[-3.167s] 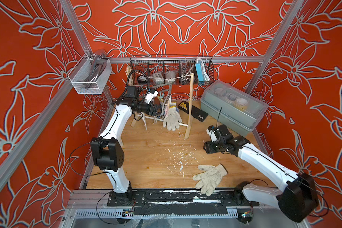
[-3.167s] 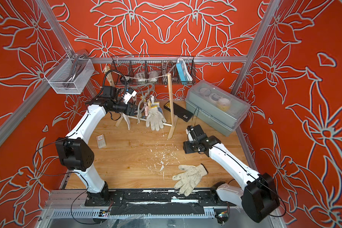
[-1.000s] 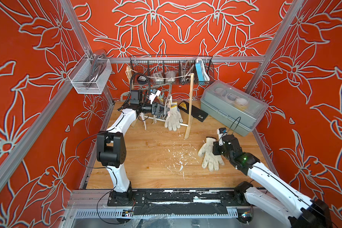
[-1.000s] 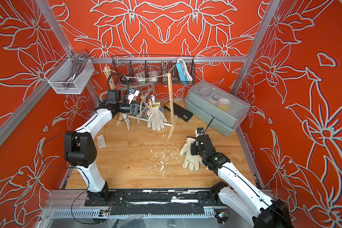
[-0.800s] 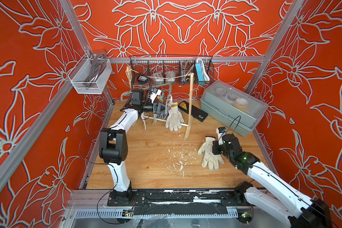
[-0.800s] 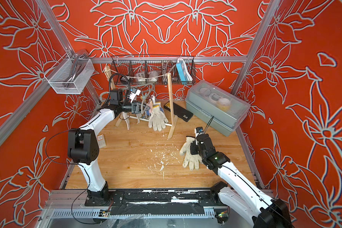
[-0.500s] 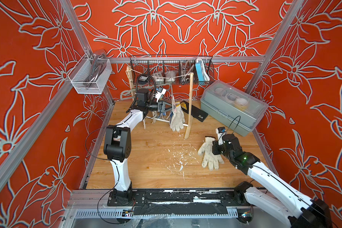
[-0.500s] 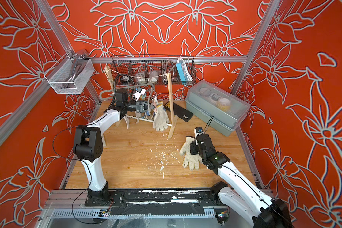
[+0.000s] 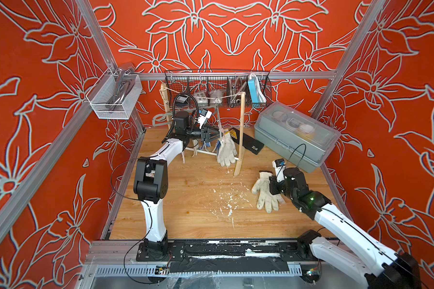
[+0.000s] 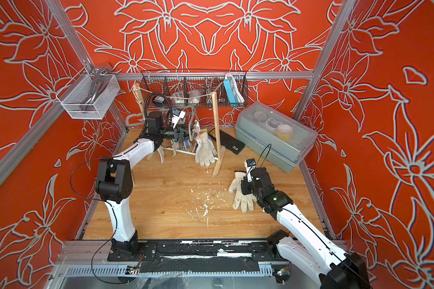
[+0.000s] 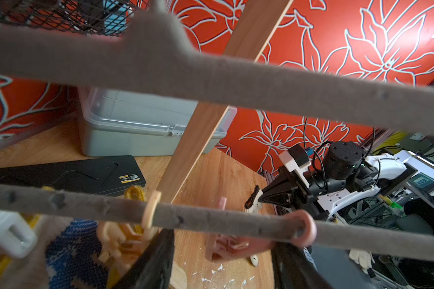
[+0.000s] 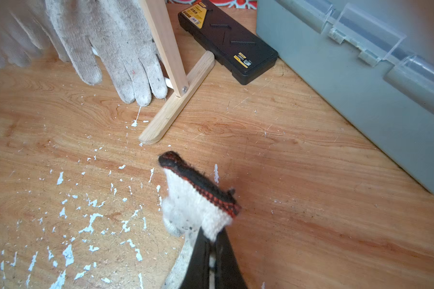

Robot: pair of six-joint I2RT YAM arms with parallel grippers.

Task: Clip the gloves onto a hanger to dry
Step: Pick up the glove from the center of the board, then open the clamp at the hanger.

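An off-white glove hangs from my right gripper, which is shut on its black-and-red cuff; its fingers trail on the table in both top views. On the grey hanger another soiled glove hangs clipped, with a blue-dotted, yellow-cuffed glove beside it. My left gripper is open at the hanger's lower bar, its fingers on either side of a free pink clip. In a top view it sits just left of the hanging gloves.
A wooden rack post stands just right of the hanger, its foot near the held glove. A black case and a grey toolbox lie at the back right. A wire basket hangs on the back rail. White flakes litter the table.
My left gripper has slid right along the hanger to the pink clip, swinging the hung gloves right. Since the earliest frames the right gripper picked the glove up from the front; lately it holds still.
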